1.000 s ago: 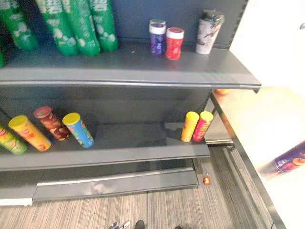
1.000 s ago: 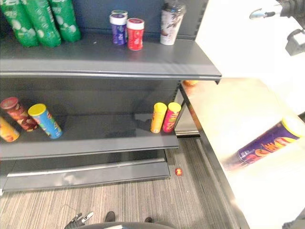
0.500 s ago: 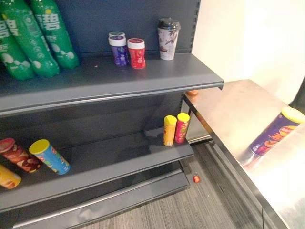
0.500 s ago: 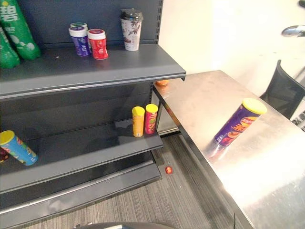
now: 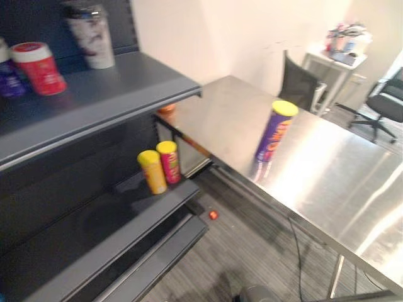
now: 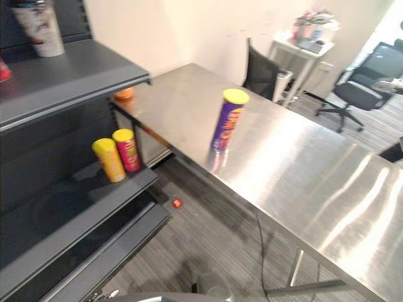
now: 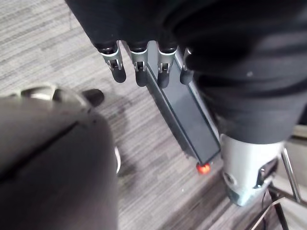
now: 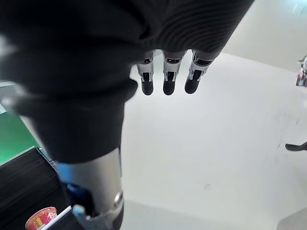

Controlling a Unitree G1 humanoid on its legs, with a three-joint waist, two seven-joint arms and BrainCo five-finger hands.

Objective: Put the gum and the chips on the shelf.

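A purple chips can [image 5: 275, 131] with a yellow lid stands upright on the steel table [image 5: 327, 170]. A red gum tub [image 5: 36, 68] and a purple one [image 5: 6, 75] stand on the grey upper shelf [image 5: 113, 94] at the left. My left hand [image 7: 139, 67] hangs over the carpet with straight fingers and holds nothing. My right hand [image 8: 168, 72] is raised before a white wall, its fingers straight and empty. Neither hand is near the can or the tubs.
A lidded paper cup [image 5: 90, 34] stands by the gum tubs. A yellow can [image 5: 152, 172] and a pink can [image 5: 169, 162] stand on the lower shelf's right end. A small red thing [image 5: 213, 214] lies on the carpet. Office chairs [image 5: 296, 85] and a white side table [image 5: 334, 56] stand beyond the steel table.
The camera has swung to the right: the shelf has slid to the picture's left and the steel table with the purple can now sits in the middle. Nothing on them has moved.
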